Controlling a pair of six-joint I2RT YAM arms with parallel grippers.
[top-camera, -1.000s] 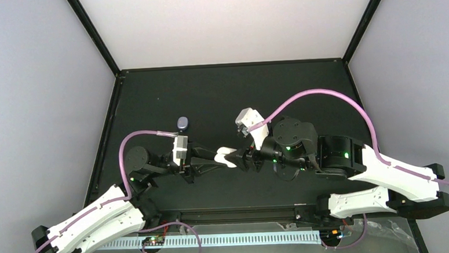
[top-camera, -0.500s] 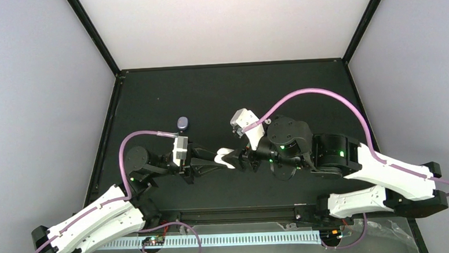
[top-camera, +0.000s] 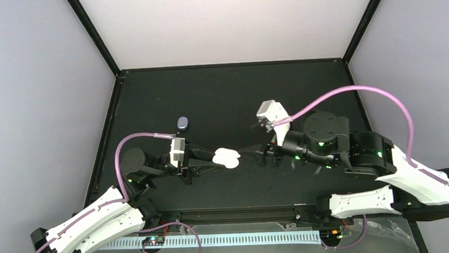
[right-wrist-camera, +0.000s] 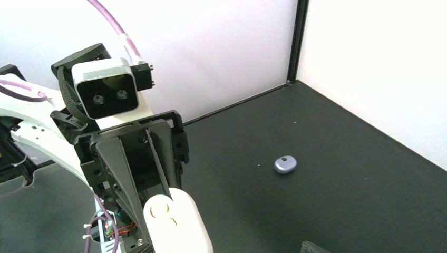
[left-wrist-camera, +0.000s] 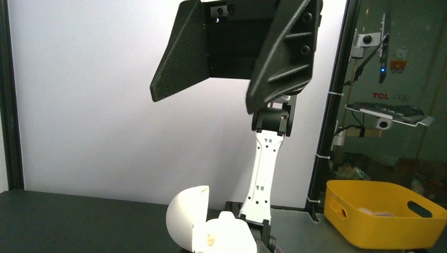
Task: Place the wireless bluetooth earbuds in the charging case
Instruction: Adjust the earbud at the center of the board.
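the earbuds can't really be picked out on their own. a pale lump is seen down in the open base of the white case, and that's probably a bud already seated, but the left wrist view is too cropped to be sure. the case is held up off the table with its lid swung open. it's pinched tight in the left gripper, whose jaws are clamped right down on it. the right gripper is parked just beside the case, facing it, with the jaws spread wide and nothing held between them. a small purple case is left lying closed on the table, well apart from all this.

so the step in hand looks like the seating or lid stage on the white case. next, the contents should probably be checked. then the lid needs to be nudged shut by the right gripper while the base is kept steady by the left.
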